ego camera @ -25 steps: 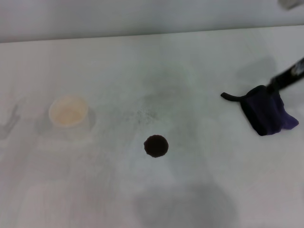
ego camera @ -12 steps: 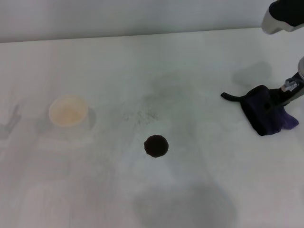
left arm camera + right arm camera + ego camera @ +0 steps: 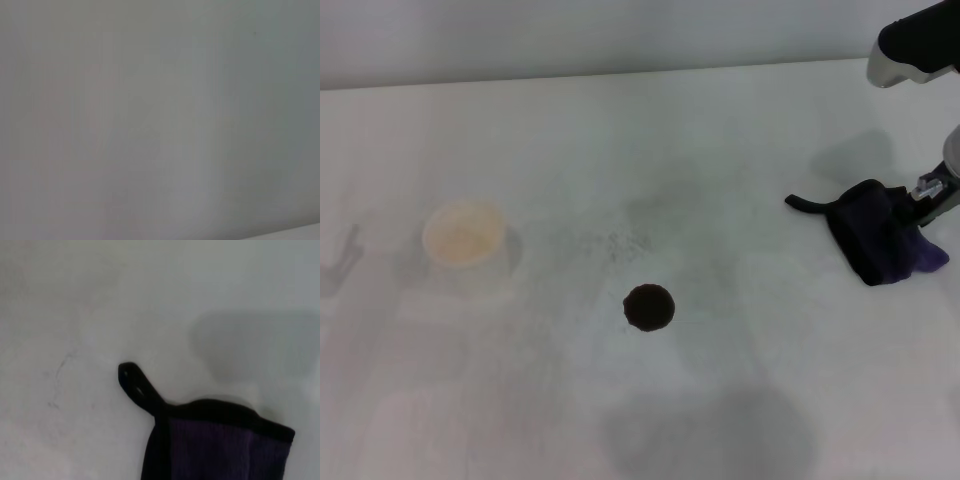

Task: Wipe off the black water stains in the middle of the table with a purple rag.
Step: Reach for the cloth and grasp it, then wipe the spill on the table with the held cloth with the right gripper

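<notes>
Your right gripper (image 3: 926, 196) is down at the right edge of the table (image 3: 620, 130), on the far-right side of the purple rag (image 3: 878, 240), and whether its jaws are open or have closed on the cloth cannot be told from here: only a bit of metal and dark arm shows against the fabric in the head view, and the right wrist view shows no fingers at all. The rag lies bunched, with its thin dark strip (image 3: 137, 386) pointing toward the middle of the table. The black stain (image 3: 649, 307) sits well apart from it, toward the centre and a little nearer you, and looks untouched. Take a deep bite on the bunched body of the rag, not the strip, so that a broad pad of cloth hangs under the fingers. Then carry it low across to the stain, press flat, and sweep right over it rather than dabbing. Steer short of the paper cup (image 3: 465, 236) standing beyond the stain on the left. The left gripper is out of sight; its wrist view gives only a blank grey surface. The rag's far right part is cut off by the arm.
</notes>
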Available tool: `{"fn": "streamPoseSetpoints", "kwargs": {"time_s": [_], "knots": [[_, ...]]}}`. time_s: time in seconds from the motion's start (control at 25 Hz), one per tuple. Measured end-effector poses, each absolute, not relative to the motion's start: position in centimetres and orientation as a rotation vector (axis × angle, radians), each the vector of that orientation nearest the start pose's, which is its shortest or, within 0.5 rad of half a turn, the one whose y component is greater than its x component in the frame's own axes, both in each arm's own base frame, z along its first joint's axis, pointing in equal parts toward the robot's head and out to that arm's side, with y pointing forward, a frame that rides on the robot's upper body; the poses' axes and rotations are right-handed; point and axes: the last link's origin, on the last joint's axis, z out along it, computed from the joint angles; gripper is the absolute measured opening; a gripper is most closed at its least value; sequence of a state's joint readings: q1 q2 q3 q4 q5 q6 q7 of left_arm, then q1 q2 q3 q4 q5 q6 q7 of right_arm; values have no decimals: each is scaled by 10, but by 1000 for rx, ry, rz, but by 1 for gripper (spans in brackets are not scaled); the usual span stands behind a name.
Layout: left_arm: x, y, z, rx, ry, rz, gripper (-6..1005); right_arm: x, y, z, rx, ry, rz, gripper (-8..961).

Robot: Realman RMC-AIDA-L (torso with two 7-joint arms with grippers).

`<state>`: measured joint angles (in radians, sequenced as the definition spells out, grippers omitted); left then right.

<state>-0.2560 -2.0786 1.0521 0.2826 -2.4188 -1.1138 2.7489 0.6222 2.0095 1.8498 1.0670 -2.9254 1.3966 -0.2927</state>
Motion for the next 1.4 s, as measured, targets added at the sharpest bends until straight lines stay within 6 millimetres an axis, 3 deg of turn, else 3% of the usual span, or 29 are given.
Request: {"fn": "streamPoseSetpoints", "kwargs": {"time_s": [0.64, 0.96, 1.2, 1.4], "knots": [[-372, 294, 10, -1766, -514, -557, 888, 280, 382, 27, -2031, 1272, -754, 497], [-370, 296, 11, -1767, -505, -562, 887, 284, 384, 17, -2039, 1284, -826, 337], [-368, 298, 11, -1770, -498, -566, 888, 285, 384, 16, -2041, 1278, -830, 137], [-367, 300, 10, -1774, -497, -568, 888, 285, 383, 16, -2048, 1272, -826, 110]]}}
